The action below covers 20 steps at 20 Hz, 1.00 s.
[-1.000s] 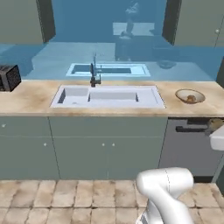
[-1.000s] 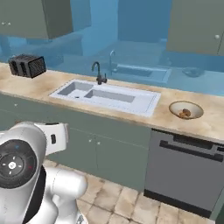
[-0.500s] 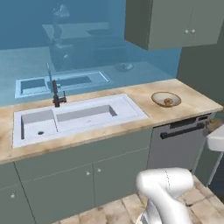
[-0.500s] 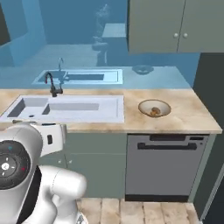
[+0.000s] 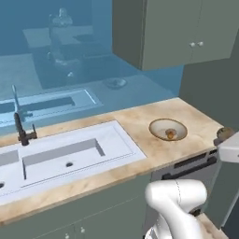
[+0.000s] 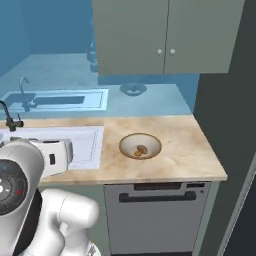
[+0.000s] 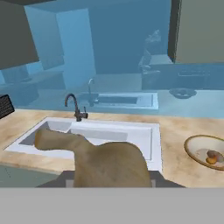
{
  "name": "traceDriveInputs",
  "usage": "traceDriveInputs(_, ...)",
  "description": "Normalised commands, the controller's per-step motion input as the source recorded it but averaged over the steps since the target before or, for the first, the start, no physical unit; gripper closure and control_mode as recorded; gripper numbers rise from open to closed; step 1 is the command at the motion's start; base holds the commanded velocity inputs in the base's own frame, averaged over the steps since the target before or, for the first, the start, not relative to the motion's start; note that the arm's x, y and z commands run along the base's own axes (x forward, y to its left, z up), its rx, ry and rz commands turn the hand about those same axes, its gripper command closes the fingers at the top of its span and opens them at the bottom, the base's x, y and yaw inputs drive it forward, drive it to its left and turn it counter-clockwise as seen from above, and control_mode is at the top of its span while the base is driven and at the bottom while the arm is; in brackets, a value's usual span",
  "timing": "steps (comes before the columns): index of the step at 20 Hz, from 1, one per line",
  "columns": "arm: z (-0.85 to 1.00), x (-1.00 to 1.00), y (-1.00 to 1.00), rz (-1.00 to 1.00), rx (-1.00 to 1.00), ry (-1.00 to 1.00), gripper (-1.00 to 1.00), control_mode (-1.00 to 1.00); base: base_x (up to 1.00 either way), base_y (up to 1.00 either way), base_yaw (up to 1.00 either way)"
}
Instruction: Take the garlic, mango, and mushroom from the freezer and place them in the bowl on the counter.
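Tan-rimmed bowl (image 6: 140,146) on marble counter (image 6: 185,150)

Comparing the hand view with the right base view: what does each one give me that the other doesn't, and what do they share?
Hand view alone: a large tan object held right in front of the camera, overlapping the sink, and a dark appliance corner at the far left of the counter.

Right base view alone: the dishwasher front under the counter, the grey-green wall cupboard above it, and a dark panel at the right.

Both: the bowl with a small orange-brown item inside, the white sink, the faucet and the marble counter.
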Motion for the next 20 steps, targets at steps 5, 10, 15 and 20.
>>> traceDriveInputs(5,0.00,0.00,0.00,0.00,0.00,0.00,1.00,1.00,0.56,-0.28,-0.01)
traceDriveInputs(10,0.00,0.00,0.00,0.00,0.00,0.00,1.00,1.00,0.57,0.00,-0.05)
traceDriveInputs(15,0.00,0.00,0.00,0.00,0.00,0.00,1.00,1.00,0.35,0.00,-0.30)
traceDriveInputs(20,0.00,0.00,0.00,0.00,0.00,0.00,1.00,1.00,0.13,-0.21,-0.32)
